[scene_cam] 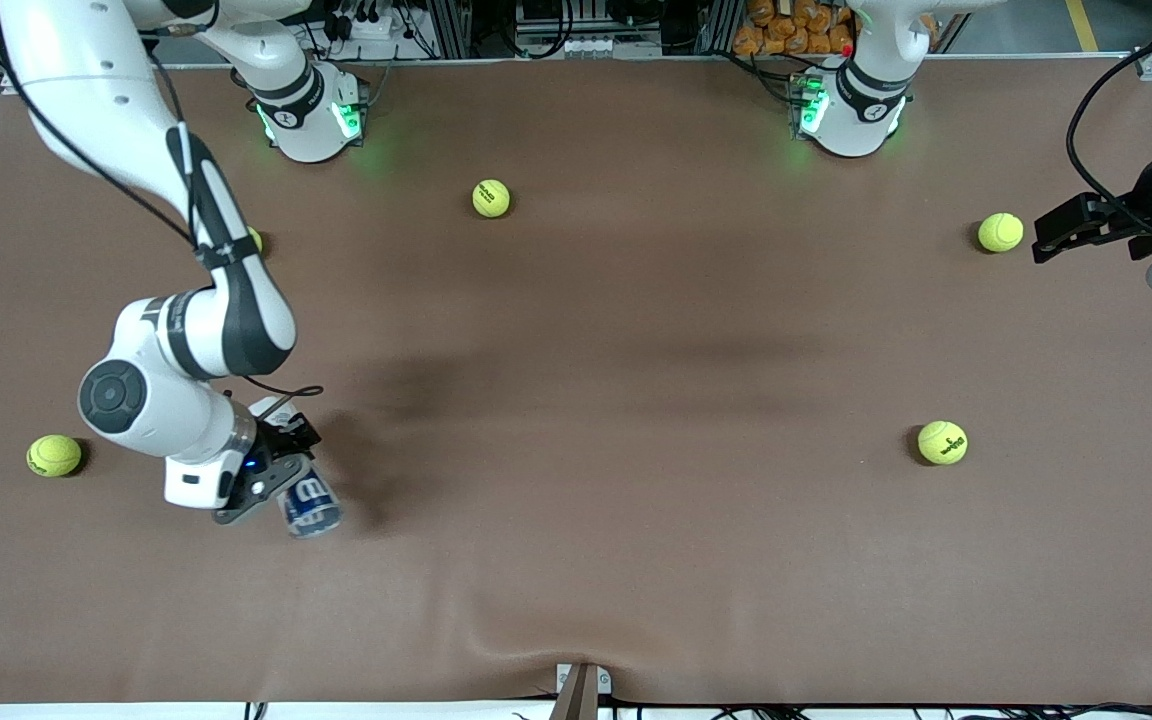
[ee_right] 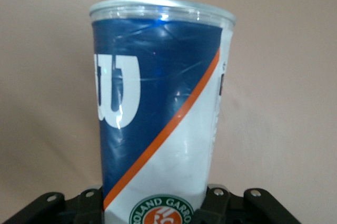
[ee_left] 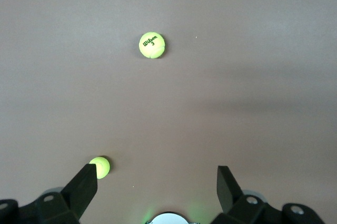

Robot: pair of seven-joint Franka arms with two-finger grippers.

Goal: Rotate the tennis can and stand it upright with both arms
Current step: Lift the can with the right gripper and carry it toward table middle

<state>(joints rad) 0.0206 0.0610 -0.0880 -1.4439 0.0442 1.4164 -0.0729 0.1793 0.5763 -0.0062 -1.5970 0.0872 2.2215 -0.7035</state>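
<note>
The tennis can [scene_cam: 308,503] has a navy and white label with an orange stripe and a white "W". It lies low over the table toward the right arm's end, its silver-rimmed end pointing toward the table's front edge. My right gripper [scene_cam: 281,480] is shut on the tennis can [ee_right: 158,108] around its middle, a finger pressed on either side. Whether the can still rests on the table I cannot tell. My left gripper [scene_cam: 1048,240] waits open and holding nothing over the left arm's end of the table. In its wrist view the left gripper [ee_left: 157,176] shows its fingers wide apart over the table, with two tennis balls in sight.
Several yellow-green tennis balls lie scattered: one ball [scene_cam: 491,198] near the bases, one ball [scene_cam: 1000,232] beside the left gripper, one ball [scene_cam: 942,442] toward the left arm's end, one ball [scene_cam: 54,455] close to the right arm's wrist. The brown cloth [scene_cam: 576,560] wrinkles at the front edge.
</note>
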